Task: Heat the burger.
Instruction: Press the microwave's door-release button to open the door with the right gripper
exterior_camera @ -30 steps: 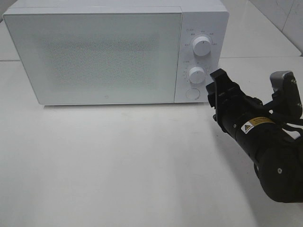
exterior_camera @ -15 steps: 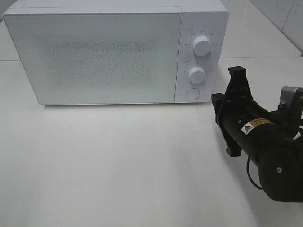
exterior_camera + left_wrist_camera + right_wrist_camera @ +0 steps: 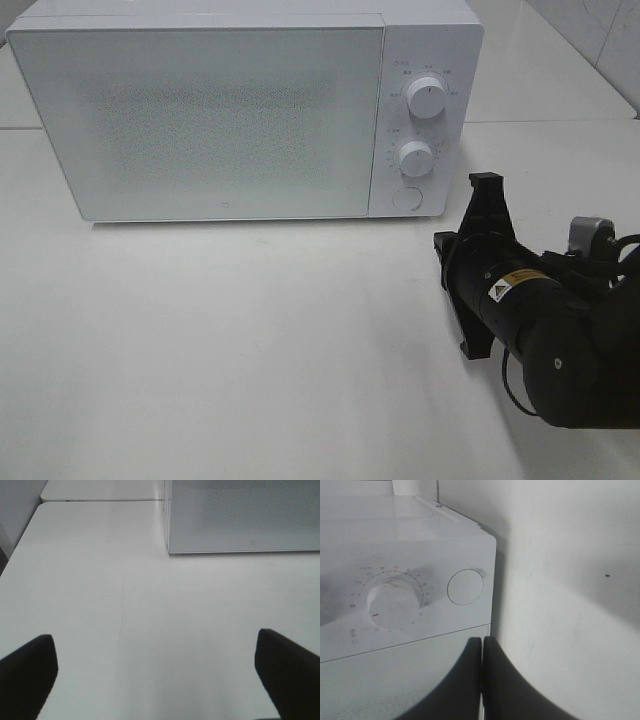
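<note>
The burger is out of view in every frame. A white microwave point(image 3: 230, 110) stands at the back of the table with its door shut. My right gripper point(image 3: 442, 258) hovers just in front of the microwave's lower right corner, turned on its side. In the right wrist view its two dark fingers point(image 3: 470, 680) are pressed together with nothing between them, facing the round button point(image 3: 465, 586) and the lower knob point(image 3: 395, 600). My left gripper point(image 3: 155, 675) is open over bare table, and its fingertips point(image 3: 27, 670) stand far apart and empty, with the microwave's front point(image 3: 240, 515) farther off.
The microwave's control panel carries an upper knob point(image 3: 427, 97), a lower knob point(image 3: 415, 158) and a round button point(image 3: 406, 198). White tabletop point(image 3: 250, 340) stretches in front of the microwave. A table seam point(image 3: 100, 500) runs beside the oven.
My right gripper has shut, rolled onto its side and moved down a little. The left gripper has stayed open.
</note>
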